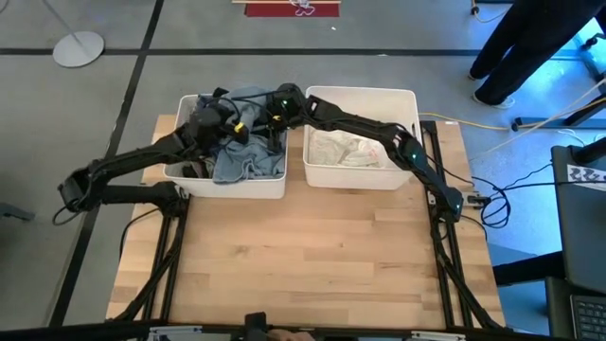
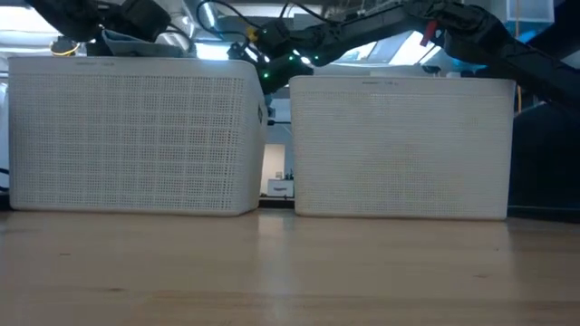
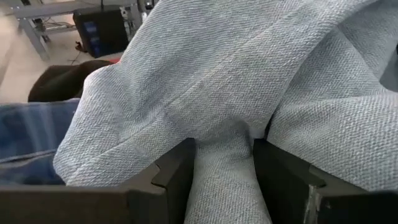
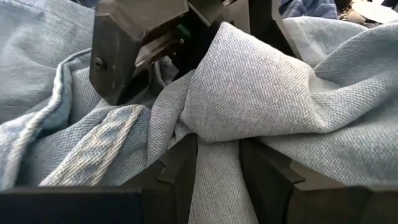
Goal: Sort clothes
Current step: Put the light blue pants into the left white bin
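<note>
You're looking at both arms meeting over the left white perforated plastic bin (image 1: 270,185). Left gripper (image 3: 224,177) is pinching a fold of the light blue denim garment (image 1: 244,156), which is lying heaped in that bin. Right gripper (image 4: 217,171) is pinching the same denim just beside it. Low view is hiding both bins' contents. Right white bin (image 1: 409,104) is holding pale crumpled cloth (image 1: 343,150), hard to identify.

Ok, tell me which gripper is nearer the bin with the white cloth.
Right. The right gripper and the left gripper both pinch the light denim garment over the neighbouring bin; the right is closer to the white-cloth bin.
</note>
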Robot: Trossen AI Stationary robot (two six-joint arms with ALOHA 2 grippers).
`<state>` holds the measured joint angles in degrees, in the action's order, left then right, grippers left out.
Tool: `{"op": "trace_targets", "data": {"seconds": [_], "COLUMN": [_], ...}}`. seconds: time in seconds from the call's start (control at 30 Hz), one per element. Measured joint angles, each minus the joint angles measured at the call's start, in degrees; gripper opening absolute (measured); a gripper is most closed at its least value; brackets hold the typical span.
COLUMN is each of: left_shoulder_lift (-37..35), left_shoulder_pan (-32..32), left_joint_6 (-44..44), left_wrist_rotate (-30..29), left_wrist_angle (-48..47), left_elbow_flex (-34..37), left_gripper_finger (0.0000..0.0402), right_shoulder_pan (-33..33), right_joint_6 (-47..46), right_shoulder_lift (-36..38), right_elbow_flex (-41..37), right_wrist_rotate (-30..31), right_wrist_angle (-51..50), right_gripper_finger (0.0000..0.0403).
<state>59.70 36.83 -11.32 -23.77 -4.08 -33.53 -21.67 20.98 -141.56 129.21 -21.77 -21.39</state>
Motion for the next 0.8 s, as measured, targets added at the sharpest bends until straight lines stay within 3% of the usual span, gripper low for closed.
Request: {"op": "trace_targets", "data": {"seconds": [0.23, 0.47, 0.8], "left_shoulder_lift": [-0.57, -7.20, -14.10], "left_shoulder_pan": [1.21, 1.11, 0.99], "left_joint_6": [-0.48, 1.50, 3.69], "left_wrist_rotate": [0.90, 2.37, 3.50], "left_wrist_angle": [3.64, -3.76, -8.57], "left_elbow_flex": [1.93, 1.89, 2.22], "left_gripper_finger": [0.0159, 0.0159, 0.0159], "right_shoulder_pan": [0.22, 0.83, 0.52], "right_joint_6": [-1.93, -5.40, -5.84], "right_shoulder_lift": [0.23, -0.43, 9.18], "right_elbow_flex": [0.71, 5.73, 4.73], "right_wrist_rotate": [1.01, 0.69, 3.80], "right_wrist_angle": [0.71, -2.14, -1.00], "right_gripper_finger": [0.0133, 0.0133, 0.0133]}}
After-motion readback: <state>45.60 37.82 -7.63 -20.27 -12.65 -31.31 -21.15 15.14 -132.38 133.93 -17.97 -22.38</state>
